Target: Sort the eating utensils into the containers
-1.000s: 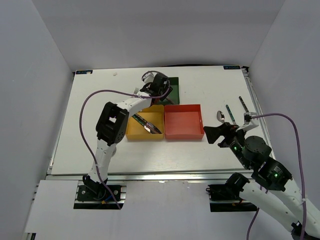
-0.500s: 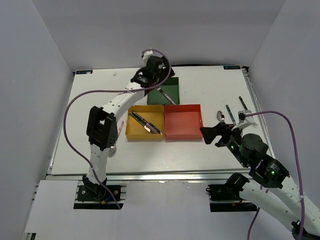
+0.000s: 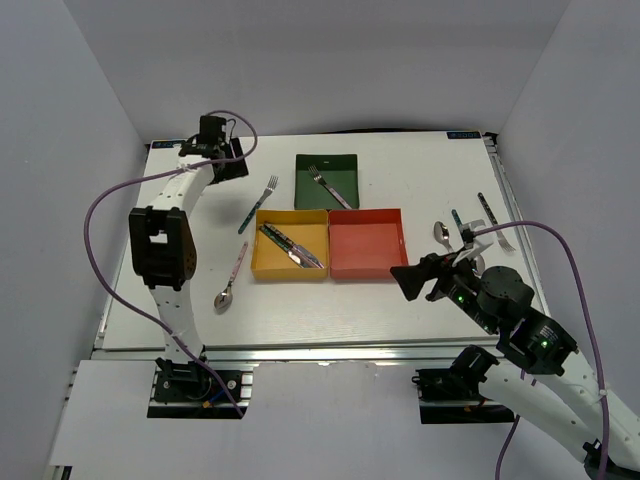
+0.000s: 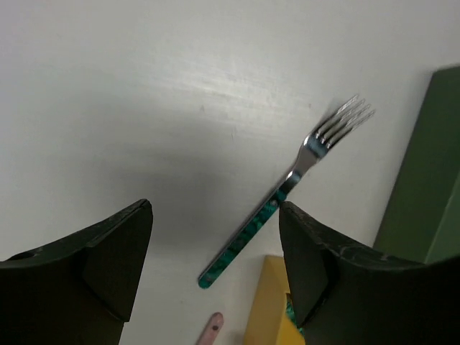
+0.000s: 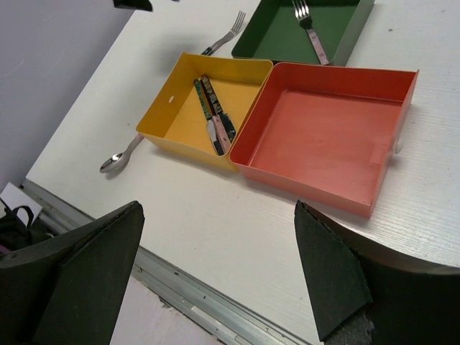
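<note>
Teal-handled fork [image 4: 286, 192] lies on the tabletop [image 4: 108, 72] left of the green tray; left pincer [image 4: 215, 210] and right pincer [image 5: 219, 210] both stand apart, empty.

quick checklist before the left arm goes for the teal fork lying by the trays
1. Left gripper open and empty: ok.
2. Teal fork lies flat with nothing on top of it: ok.
3. Gripper lined up over the fork: not ok. In the top view it hangs farther back and to the left of it.
4. Green tray has room, with only one fork in it: ok.
5. Right gripper out of the way: ok. It is open and empty, near the red tray.
6. Whether the fork's handle touches the yellow tray: it does not.
</note>
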`<state>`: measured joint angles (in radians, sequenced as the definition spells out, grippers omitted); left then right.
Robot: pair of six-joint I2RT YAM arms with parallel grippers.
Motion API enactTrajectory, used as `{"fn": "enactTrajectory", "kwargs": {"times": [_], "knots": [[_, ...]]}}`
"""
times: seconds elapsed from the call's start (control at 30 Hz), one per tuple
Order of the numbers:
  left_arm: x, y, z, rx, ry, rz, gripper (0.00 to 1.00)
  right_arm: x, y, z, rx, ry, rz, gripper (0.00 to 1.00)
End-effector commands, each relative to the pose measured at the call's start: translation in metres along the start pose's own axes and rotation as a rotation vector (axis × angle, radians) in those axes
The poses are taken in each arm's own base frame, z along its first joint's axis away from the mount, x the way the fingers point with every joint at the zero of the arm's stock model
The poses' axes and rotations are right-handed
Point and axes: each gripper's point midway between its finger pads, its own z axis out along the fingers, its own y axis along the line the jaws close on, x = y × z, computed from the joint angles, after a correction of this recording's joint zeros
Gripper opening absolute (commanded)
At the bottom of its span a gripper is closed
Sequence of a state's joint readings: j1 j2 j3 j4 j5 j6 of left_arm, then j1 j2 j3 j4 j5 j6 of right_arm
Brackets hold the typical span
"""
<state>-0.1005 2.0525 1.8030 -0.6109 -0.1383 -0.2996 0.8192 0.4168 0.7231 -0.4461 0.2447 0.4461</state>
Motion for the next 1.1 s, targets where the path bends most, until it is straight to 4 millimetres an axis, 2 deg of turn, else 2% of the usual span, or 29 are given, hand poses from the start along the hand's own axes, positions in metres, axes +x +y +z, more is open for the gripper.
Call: {"fn": "enactTrajectory", "kwargs": {"times": [0.0, 0.1, 0.23, 0.43, 0.57, 0.7, 0.77, 0.87, 1.03, 1.07], "knots": [[0.043, -0.016, -0.003, 0.059, 0.128, 0.111, 0.8, 0.0, 0.009, 0.0, -0.061, 0.005, -0.055, 0.89], [0.061, -0.018, -0.001, 0.094, 0.17, 0.113, 0.79, 0.007, 0.009, 0.001, -0.073, 0.023, -0.068, 0.89], [0.073, -0.026, 0.0, 0.148, 0.22, 0.12, 0.77, 0.013, 0.011, 0.002, -0.091, 0.041, -0.07, 0.89], [0.088, -0.02, 0.012, 0.111, 0.269, 0.116, 0.69, 0.015, 0.014, 0.002, -0.109, 0.044, -0.062, 0.89], [0.114, -0.014, 0.028, 0.092, 0.348, 0.126, 0.68, 0.018, 0.014, 0.005, -0.108, 0.052, -0.063, 0.89], [0.127, -0.01, 0.039, 0.08, 0.374, 0.129, 0.67, 0.018, 0.014, 0.008, -0.108, 0.057, -0.062, 0.89], [0.13, -0.009, 0.041, 0.075, 0.38, 0.127, 0.62, 0.019, 0.014, 0.009, -0.107, 0.06, -0.062, 0.89], [0.13, 0.006, 0.049, -0.023, 0.381, 0.132, 0.52, 0.02, 0.014, 0.012, -0.108, 0.061, -0.062, 0.89], [0.131, 0.018, 0.057, -0.094, 0.373, 0.134, 0.45, 0.022, 0.015, 0.014, -0.111, 0.062, -0.061, 0.89], [0.129, 0.02, 0.057, -0.102, 0.372, 0.133, 0.38, 0.022, 0.015, 0.014, -0.11, 0.064, -0.061, 0.89]]}}
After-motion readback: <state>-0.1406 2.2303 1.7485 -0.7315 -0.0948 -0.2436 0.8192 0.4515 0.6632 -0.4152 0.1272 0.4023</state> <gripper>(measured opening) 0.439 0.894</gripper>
